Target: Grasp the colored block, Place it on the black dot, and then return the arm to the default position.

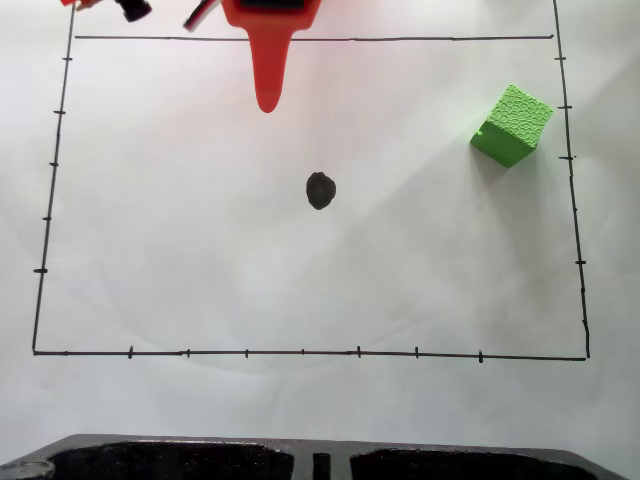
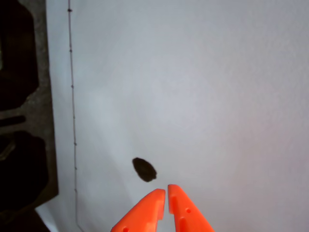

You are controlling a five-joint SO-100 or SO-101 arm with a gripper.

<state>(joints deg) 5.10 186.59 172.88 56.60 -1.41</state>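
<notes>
Overhead, in the fixed view, the arm [image 1: 270, 20] entered from the top edge, with its tapered orange finger [image 1: 268, 75] pointing down the frame toward the middle of the white paper [image 1: 200, 250]. The jaws [image 2: 166, 192] appeared in the wrist view at the bottom edge, their two orange tips drawn almost together with only a thin slit between them; they were closed and held nothing.

The block [image 1: 512, 125] lay on the paper near the right border line [image 1: 575, 200], inside the drawn rectangle, in the upper right part of the fixed view. It sat turned at an angle to the border lines, with its pebbled top face visible. It was well apart from the jaws, off to the right of the finger tip and slightly lower in the frame. Nothing touched it.

The dot [image 1: 320, 190] lay near the centre of the rectangle, below and a little to the right of the finger tip in the fixed view. In the wrist view the dot [image 2: 144, 169] lay just ahead of the jaw tips and slightly to their left, near but not covered by them. The dot was bare, and the block was well apart from it.

A dark moulded tray [image 1: 320, 462] ran along the bottom edge of the fixed view, beyond the paper on the counter.
</notes>
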